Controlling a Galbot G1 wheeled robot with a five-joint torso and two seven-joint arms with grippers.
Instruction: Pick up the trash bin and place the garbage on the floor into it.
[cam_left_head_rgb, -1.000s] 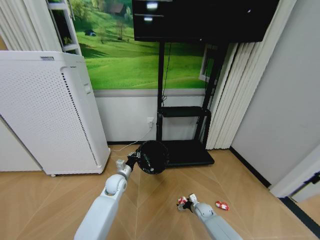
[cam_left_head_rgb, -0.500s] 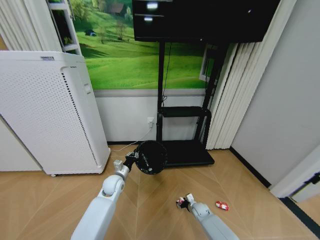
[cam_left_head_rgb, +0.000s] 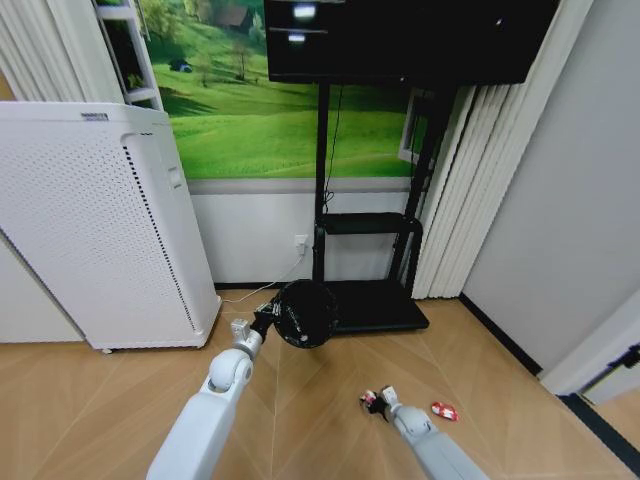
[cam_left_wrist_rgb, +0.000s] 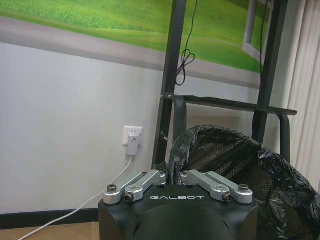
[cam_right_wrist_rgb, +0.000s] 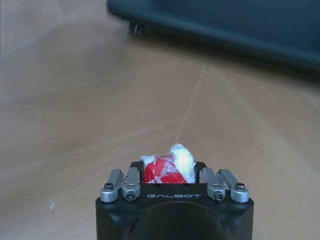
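Right now you have the trash bin (cam_left_head_rgb: 306, 313) up off the floor: a small round black wire-mesh basket lined with a crinkled black bag, its mouth tipped toward the head camera. Your left pincer (cam_left_head_rgb: 268, 319) is clenched on its rim, at the side nearest the white perforated appliance (cam_left_head_rgb: 95, 225), and the bin hangs in front of the black stand's base (cam_left_head_rgb: 375, 305).

Your right pincer (cam_left_head_rgb: 379, 402) is grasping a crumpled red-and-white wrapper (cam_right_wrist_rgb: 169, 166); in the right wrist view the wad sits pinched between the fingers, bulging just past the tips, above bare wood floor (cam_right_wrist_rgb: 75, 100).

Compared with half a second ago, the bin and left arm have shifted slightly toward the right, and the right pincer with its wrapper has moved a little right and higher in the head view.

A second red-and-white wrapper (cam_left_head_rgb: 444, 411) lies on the floor just to the right of your right pincer, apart from it.
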